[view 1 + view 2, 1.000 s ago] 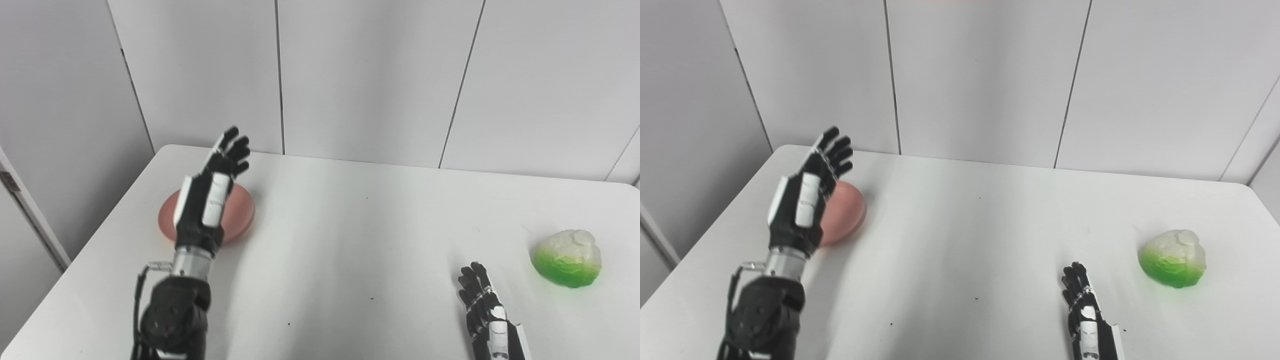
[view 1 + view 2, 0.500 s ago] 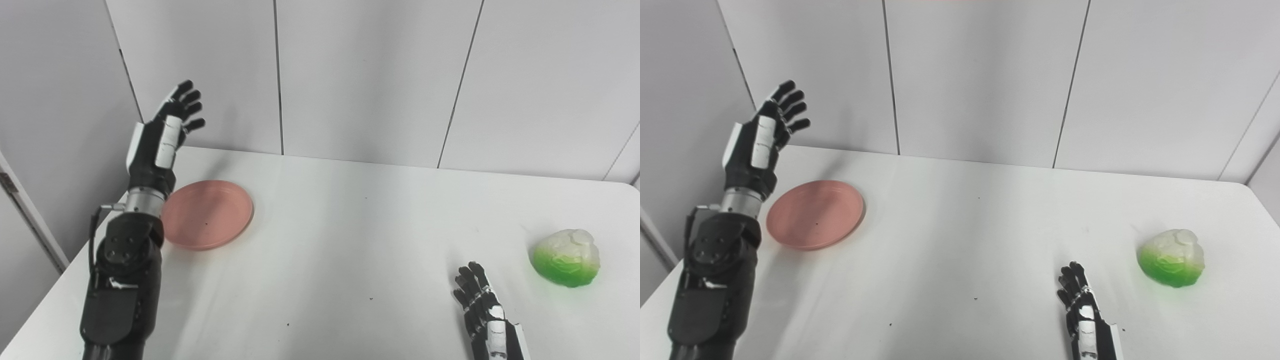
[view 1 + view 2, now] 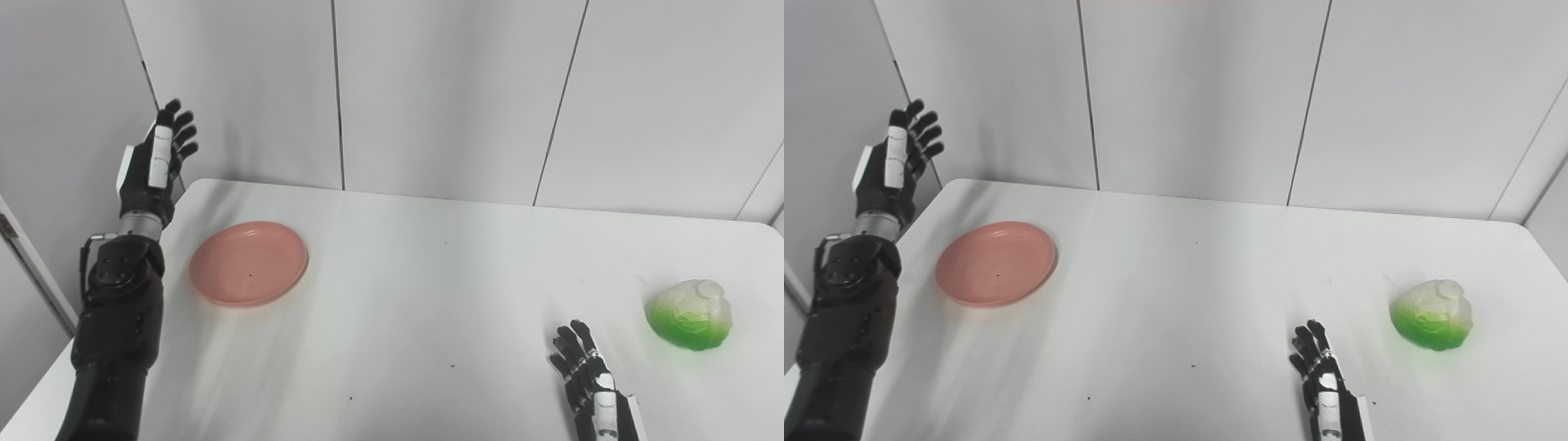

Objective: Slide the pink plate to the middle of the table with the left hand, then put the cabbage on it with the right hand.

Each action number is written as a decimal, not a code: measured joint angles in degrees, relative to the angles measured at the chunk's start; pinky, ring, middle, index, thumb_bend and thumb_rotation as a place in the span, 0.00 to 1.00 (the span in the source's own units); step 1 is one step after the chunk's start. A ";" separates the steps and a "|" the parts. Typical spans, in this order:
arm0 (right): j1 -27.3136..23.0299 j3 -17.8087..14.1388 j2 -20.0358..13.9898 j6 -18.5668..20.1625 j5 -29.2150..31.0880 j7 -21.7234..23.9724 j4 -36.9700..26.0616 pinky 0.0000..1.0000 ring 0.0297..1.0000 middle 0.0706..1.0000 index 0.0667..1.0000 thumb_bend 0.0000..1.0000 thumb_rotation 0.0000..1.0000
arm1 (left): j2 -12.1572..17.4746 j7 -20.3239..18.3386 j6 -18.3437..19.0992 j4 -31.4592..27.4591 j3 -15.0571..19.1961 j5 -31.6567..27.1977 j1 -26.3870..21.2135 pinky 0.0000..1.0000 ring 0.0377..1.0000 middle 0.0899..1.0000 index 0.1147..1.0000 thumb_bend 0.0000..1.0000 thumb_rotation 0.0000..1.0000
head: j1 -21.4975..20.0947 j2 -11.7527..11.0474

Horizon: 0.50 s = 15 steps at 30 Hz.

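Grey panelled wall [image 3: 441, 92] behind, white bench [image 3: 416, 294] below. Two eye views, nearly the same scene: more of the left-side wall in the left eye view, and everything there set a little further right.

One pink plate [image 3: 248, 263] — flat on the bench, left of the bench's middle and toward its far side, empty. One cabbage [image 3: 691, 314], green below and pale on top, resting near the bench's right edge, well apart from the plate.

Two hands. Left hand [image 3: 152, 168] raised above the bench's far-left corner, beyond and left of the plate, not touching it — fingers [image 3: 177, 131] spread and upright, holding nothing. Right hand [image 3: 580, 373] low at the bench's near edge, just left of the cabbage and apart from it, fingers [image 3: 1311, 343] loosely extended, holding nothing.
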 measured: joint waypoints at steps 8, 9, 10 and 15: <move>0.08 0.15 -0.18 0.00 -0.13 -0.12 -0.12 0.90 0.91 0.90 0.92 0.84 1.00 | 2.68 -5.44 -10.22 17.99 1.02 -3.80 -2.79 0.78 0.90 0.90 0.87 0.95 0.88 | -0.62 0.35; 0.13 0.18 -0.26 0.00 -0.13 -0.13 -0.19 0.90 0.91 0.90 0.92 0.84 1.00 | 2.72 -5.74 -11.01 19.16 1.01 -4.10 -2.84 0.78 0.90 0.90 0.86 0.95 0.88 | -0.79 0.53; 0.16 0.20 -0.31 0.00 -0.13 -0.13 -0.22 0.90 0.91 0.90 0.92 0.85 1.00 | 2.72 -6.10 -12.31 20.61 1.01 -4.47 -2.98 0.78 0.89 0.90 0.86 0.96 0.88 | -0.79 0.53; 0.20 0.25 -0.33 0.00 -0.13 -0.18 -0.29 0.89 0.90 0.89 0.91 0.84 1.00 | 2.74 -7.76 -14.40 27.21 1.10 -6.15 -3.89 0.80 0.88 0.88 0.85 0.95 0.85 | -1.15 0.79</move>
